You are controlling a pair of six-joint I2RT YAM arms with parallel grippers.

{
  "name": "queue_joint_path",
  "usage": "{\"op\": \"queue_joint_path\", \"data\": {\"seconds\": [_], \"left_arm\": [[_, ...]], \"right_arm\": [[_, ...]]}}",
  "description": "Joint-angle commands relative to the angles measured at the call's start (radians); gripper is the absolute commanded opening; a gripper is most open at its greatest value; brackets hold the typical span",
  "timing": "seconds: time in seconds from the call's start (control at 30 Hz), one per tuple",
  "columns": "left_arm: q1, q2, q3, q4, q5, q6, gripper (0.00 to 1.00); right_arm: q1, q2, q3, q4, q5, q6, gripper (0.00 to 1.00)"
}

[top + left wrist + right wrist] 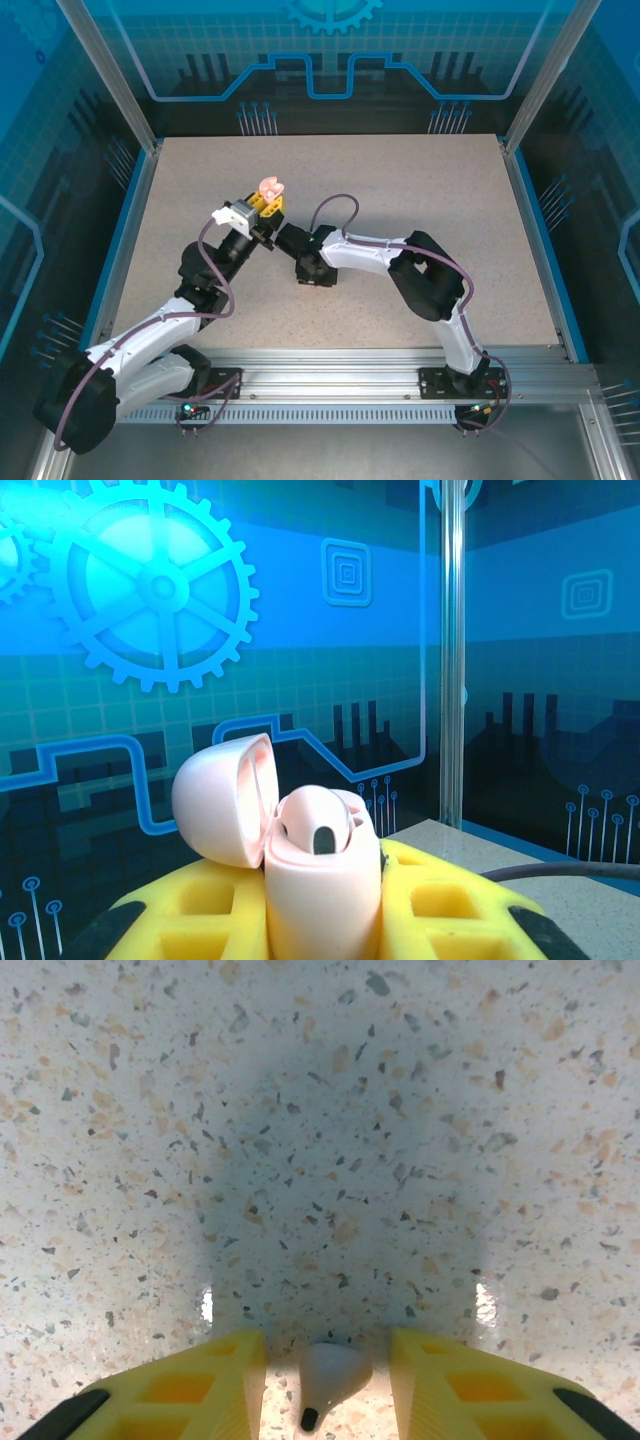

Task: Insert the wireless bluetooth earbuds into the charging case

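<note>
Right wrist view, working outward from the lens: the right gripper (pixel 327 1345) pointed down at the table. Its yellow fingers (pixel 200 1392) stood apart, and a pale earbud (pixel 335 1372) sat between them. I could see a strip of table on each side of the bud, so I read the jaws as open around it and not pinching. Beyond it lay only the speckled table (pixel 330 1140), darkened by the gripper's shadow.

The bud's long axis ran roughly along the fingers. Its dark stem tip pointed back toward the camera and leaned slightly left, and its wider end faced the table.

I judged it nearly weightless, made of hard, glossy, rounded plastic, so it would be slippery. A squeeze on the tapered stem might squirt it out. I would close lightly across the broader body, with the pads square to it.

In the left wrist view, the left gripper (pixel 322 875) was clamped on the pink charging case (pixel 320 920), which stood upright between the pads. Its mouth faced away from the wrist, and its lid (pixel 222 798) was swung open to the left. A pale shape with a dark oval sat in the well, possibly a seated bud, though I couldn't be sure.

In the top view, the case was held above the table, just beyond the right wrist.
</note>
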Motion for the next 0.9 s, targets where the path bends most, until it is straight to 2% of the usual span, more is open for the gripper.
{"op": "queue_joint_path", "data": {"seconds": [0.0, 0.37, 0.5, 0.87], "left_arm": [[0.008, -0.023, -0.015, 0.051, -0.008, -0.013, 0.0], [0.009, -0.027, -0.019, 0.051, -0.008, -0.018, 0.0], [0.009, -0.027, -0.019, 0.05, -0.006, -0.02, 0.0], [0.009, -0.04, -0.021, 0.036, 0.0, -0.024, 0.0]], "right_arm": [[0.03, 0.035, 0.021, -0.037, -0.015, 0.048, 0.37], [0.029, 0.055, 0.024, -0.028, -0.015, 0.052, 0.32], [0.028, 0.051, 0.018, -0.019, -0.012, 0.045, 0.26], [0.02, -0.057, -0.072, 0.055, 0.051, 0.017, 0.19]]}}
